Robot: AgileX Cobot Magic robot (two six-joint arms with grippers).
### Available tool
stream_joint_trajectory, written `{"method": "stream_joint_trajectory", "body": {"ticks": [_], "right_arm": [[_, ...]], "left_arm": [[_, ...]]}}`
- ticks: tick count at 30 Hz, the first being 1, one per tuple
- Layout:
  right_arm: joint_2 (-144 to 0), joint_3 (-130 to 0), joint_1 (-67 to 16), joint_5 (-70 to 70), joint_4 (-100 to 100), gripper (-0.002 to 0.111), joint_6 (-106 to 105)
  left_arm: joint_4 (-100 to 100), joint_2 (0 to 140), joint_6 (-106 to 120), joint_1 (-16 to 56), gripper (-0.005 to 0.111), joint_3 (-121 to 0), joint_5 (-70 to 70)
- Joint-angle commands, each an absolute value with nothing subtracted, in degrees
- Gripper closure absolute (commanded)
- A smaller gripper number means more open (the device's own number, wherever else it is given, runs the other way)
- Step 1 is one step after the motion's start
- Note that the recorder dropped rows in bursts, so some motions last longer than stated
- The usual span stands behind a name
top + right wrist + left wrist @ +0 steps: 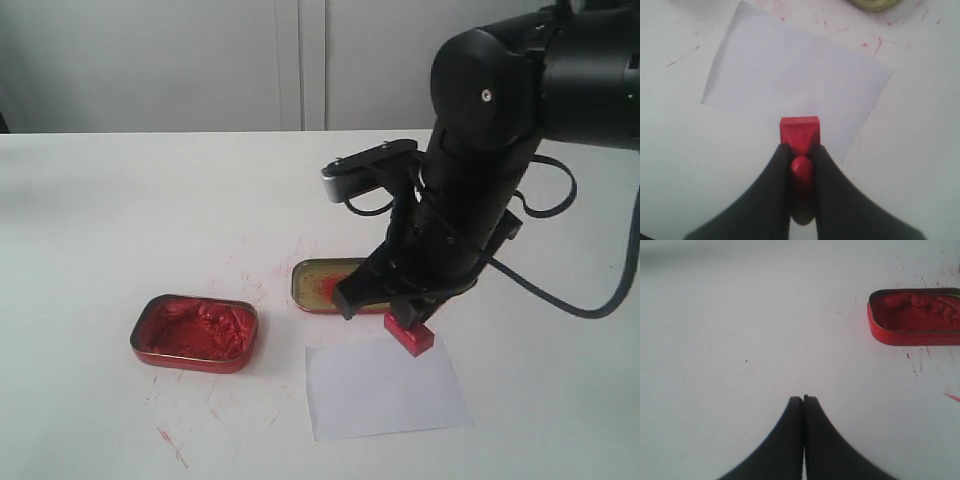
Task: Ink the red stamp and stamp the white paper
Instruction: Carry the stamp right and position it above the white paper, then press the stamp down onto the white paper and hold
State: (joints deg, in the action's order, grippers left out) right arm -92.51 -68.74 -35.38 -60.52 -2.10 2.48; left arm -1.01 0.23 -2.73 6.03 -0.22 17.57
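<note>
My right gripper [403, 318] is shut on the handle of the red stamp [409, 334], whose square base hangs over the far edge of the white paper [385, 391]. In the right wrist view the red stamp [799, 132] shows between the fingers of the right gripper [801, 150], above the plain white paper [790, 70]; whether the base touches the sheet I cannot tell. The left gripper [803, 399] is shut on nothing above bare tabletop and does not show in the exterior view.
A red tin of lumpy red ink paste [195, 332] sits left of the paper, also in the left wrist view as the red tin [915, 315]. A gold-coloured tin with a red smear [325, 284] lies behind the paper. Red specks mark the table.
</note>
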Motion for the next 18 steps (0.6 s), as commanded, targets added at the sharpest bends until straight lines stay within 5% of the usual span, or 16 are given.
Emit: {"method": "stream_joint_trajectory", "body": {"ticks": [1, 18], "right_arm": [[-90.30, -65.09, -31.97, -59.44, -1.53, 0.108, -0.32], [-91.27, -57.70, -30.75, -50.58, -1.71, 0.108, -1.46]], "left_arm": [[-0.72, 0.00, -2.55, 5.88, 0.107, 0.00, 17.51], [-0.72, 0.00, -2.55, 5.88, 0.107, 0.00, 17.51]]}}
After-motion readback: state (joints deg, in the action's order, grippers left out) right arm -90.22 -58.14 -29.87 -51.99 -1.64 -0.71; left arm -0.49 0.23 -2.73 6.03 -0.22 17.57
